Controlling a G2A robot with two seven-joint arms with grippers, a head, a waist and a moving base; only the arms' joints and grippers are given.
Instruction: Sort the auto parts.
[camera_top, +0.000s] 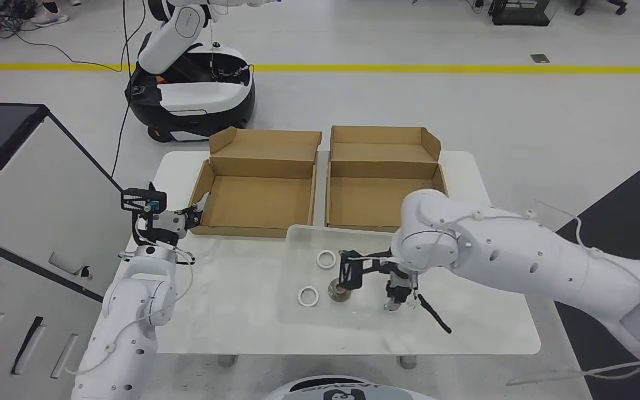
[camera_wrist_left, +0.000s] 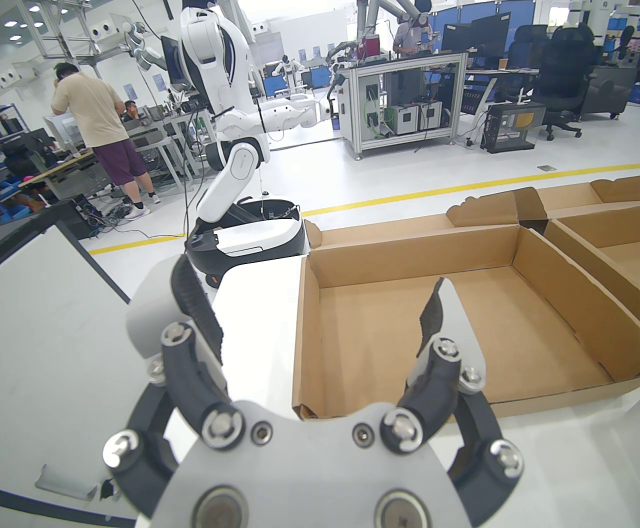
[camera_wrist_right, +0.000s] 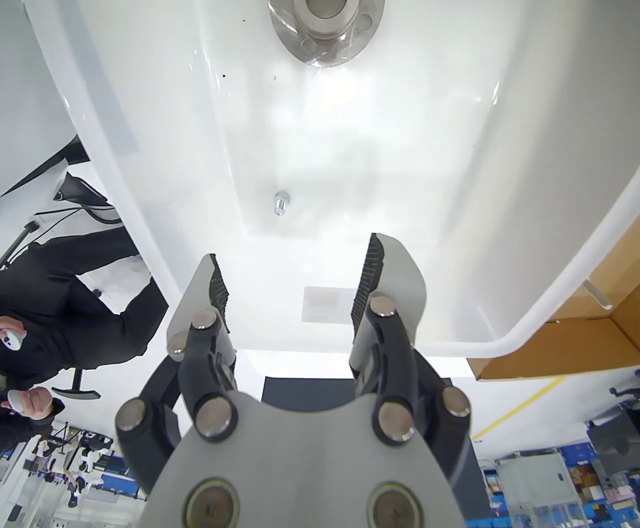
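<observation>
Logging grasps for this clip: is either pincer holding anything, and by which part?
Nothing is held: left pincer open by the cardboard box, right pincer open over the tray.

Right wrist view's edge cuts off the metal flange (camera_wrist_right: 327, 30) — small silver part (camera_wrist_right: 281, 202) too tiny to identify

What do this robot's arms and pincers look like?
The left arm and right arm are smooth white rounded shells with thin cables outside. The left pincer and right pincer each have a silver base, black bolted linkages and two pale fingers with ribbed black pads.
</observation>
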